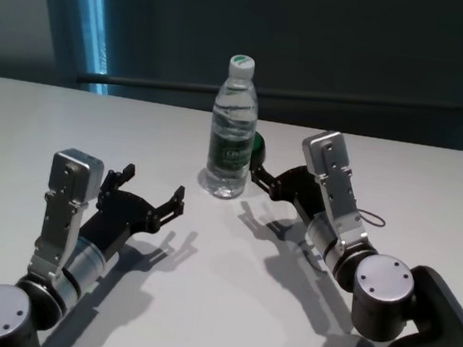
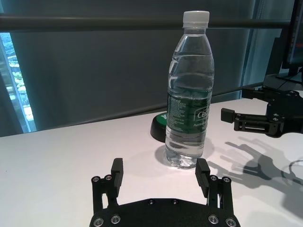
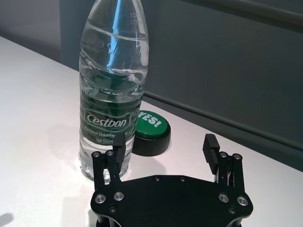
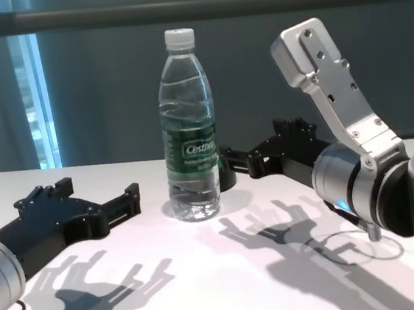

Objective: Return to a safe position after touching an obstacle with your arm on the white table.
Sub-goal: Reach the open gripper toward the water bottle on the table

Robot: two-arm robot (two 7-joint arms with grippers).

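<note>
Head view high, chest low; both wrists close on shared bottle [image 1: 232, 132].

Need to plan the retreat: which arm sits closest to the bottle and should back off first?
Probably the right. The right gripper is open with one finger right beside the bottle, near a green button. The left gripper is open too, but clear of it on the white table.
</note>
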